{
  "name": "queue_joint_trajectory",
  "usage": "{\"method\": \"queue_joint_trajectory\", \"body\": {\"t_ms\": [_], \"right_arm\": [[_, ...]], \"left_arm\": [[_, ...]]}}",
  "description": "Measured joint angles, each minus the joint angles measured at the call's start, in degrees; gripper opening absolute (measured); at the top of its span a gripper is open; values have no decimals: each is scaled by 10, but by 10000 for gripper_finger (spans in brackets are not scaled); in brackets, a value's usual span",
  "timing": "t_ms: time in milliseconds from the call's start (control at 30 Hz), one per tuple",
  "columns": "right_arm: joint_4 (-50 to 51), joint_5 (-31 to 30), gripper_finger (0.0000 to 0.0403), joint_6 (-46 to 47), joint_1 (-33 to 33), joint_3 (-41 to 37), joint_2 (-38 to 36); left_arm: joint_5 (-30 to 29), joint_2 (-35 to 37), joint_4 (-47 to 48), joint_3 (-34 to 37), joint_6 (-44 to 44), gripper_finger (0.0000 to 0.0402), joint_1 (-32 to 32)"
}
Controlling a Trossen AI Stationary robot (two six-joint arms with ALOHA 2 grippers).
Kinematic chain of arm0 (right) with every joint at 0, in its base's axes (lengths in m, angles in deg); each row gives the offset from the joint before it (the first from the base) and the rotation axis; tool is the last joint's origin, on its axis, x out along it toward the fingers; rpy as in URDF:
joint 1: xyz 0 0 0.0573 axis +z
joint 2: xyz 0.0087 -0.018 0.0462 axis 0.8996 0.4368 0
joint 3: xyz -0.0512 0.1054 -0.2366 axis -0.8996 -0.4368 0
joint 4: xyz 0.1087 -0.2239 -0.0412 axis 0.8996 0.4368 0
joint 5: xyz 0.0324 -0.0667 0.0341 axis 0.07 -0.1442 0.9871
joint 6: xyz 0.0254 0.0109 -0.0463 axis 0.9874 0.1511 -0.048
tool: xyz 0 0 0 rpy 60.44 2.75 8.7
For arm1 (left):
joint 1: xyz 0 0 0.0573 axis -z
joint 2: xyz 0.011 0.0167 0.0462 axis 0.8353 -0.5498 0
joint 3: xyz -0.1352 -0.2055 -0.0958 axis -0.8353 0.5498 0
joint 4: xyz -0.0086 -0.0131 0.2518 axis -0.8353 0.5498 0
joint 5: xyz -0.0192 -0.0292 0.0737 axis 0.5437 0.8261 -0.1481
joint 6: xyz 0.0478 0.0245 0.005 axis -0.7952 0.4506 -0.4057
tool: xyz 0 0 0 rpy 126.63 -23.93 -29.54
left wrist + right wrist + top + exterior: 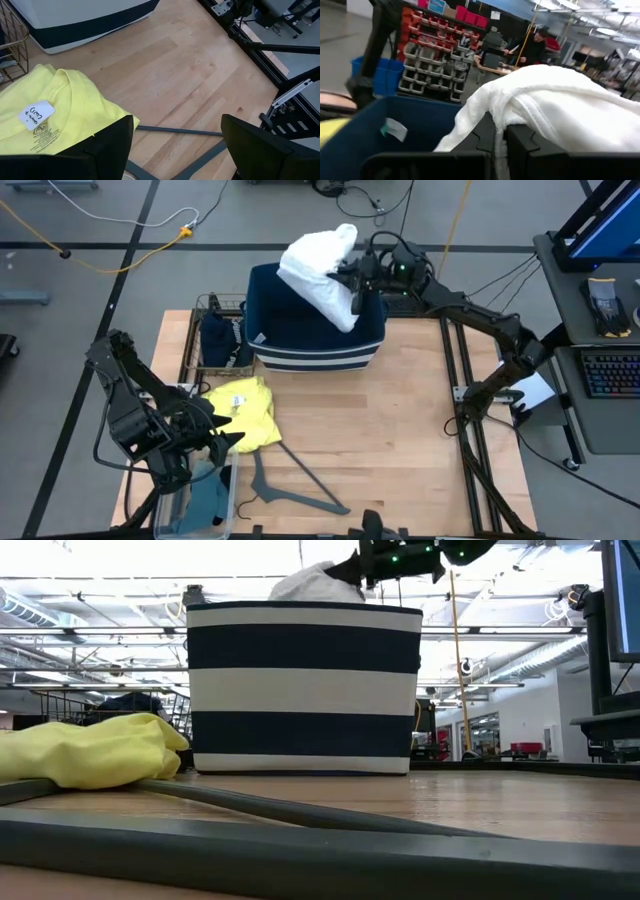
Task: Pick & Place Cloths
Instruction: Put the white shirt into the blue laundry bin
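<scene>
**White cloth held over the bin**

A wooden table [400,430] carries a navy-and-white striped bin [315,330] at its far edge; the right gripper [357,280] hangs above the bin, fingers clamped on a white cloth [318,265] that drapes over the rim; this looks like the placing step, and next the fingers must part so the cloth drops inside; a yellow cloth [245,413] lies near the left gripper [215,435], which waits with fingers spread wide; a grey hanger [262,490] rests beside it.
</scene>
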Motion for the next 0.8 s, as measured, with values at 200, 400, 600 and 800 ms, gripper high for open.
{"method": "queue_joint_trajectory", "body": {"t_ms": [200, 400, 600, 800], "right_arm": [[61, 1, 10, -99, 3, 0, 8], [144, -21, 10, -183, 15, -1, 42], [150, -17, 11, -203, 29, -1, 69], [156, -17, 11, -195, 35, -1, 81]], "left_arm": [[0, 0, 0, 0, 0, 306, 0], [0, 0, 0, 0, 5, 306, 0], [1, 0, 0, 0, 17, 306, 0], [1, 0, 0, 0, 19, 306, 0]]}}
